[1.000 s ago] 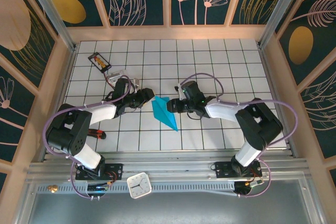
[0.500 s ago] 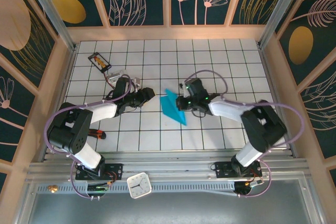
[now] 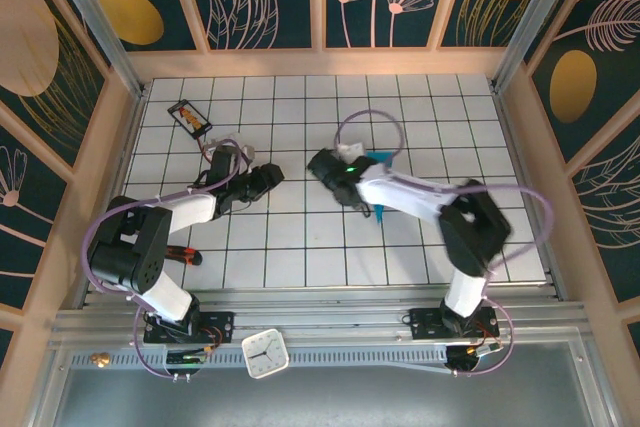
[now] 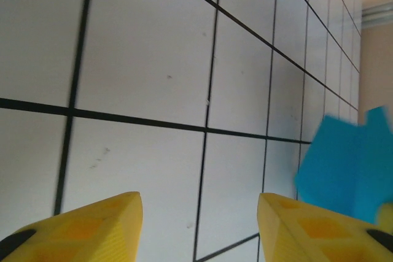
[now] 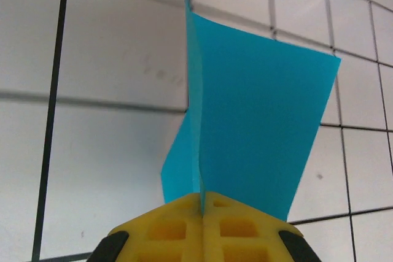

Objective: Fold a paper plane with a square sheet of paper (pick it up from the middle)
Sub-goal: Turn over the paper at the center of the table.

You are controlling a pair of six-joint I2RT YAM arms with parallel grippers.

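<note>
**A:** From above first. Whereabouts of the paper plane [image 3: 385,155]?

**B:** Mid-table, crossing the right arm [image 3: 420,202] close to its wrist. Peeks out teal-blue on the far side and again on the near side of the forearm, so probably runs far-to-near. Mostly hidden otherwise.

**A:** And relative to the left gripper [image 3: 270,175]?

**B:** Off to that gripper's right, well apart, with the right wrist in between. Far nearer the right arm.

**A:** Pose of the arms?

**B:** Left arm [image 3: 190,212]: elbow bent, reaching forward and inward, low over the tiles. Right arm: elbow out wide, forearm swung across toward the centre.

**A:** Left wrist camera next.

**B:** Yellow fingers [image 4: 92,225] spread wide, nothing between, just the white tiled table [image 4: 141,59] beneath. Paper plane [image 4: 347,173] blue and blurred, beyond the right-hand finger at the picture's right edge. Not touching, well apart.

**A:** Right wrist camera?

**B:** Right gripper [image 5: 201,204] pressed together on the plane's lower edge, clamped right at the centre crease. Stands up out of the fingers, crease pointing straight away, a broad flap spread to the right and a narrower one to the left.

**A:** For the next move?

**B:** Likely a matter of closing that sideways gap: carrying the plane leftward, or reaching rightward with the open fingers. Worth minding the thin paper, easily bent.
</note>
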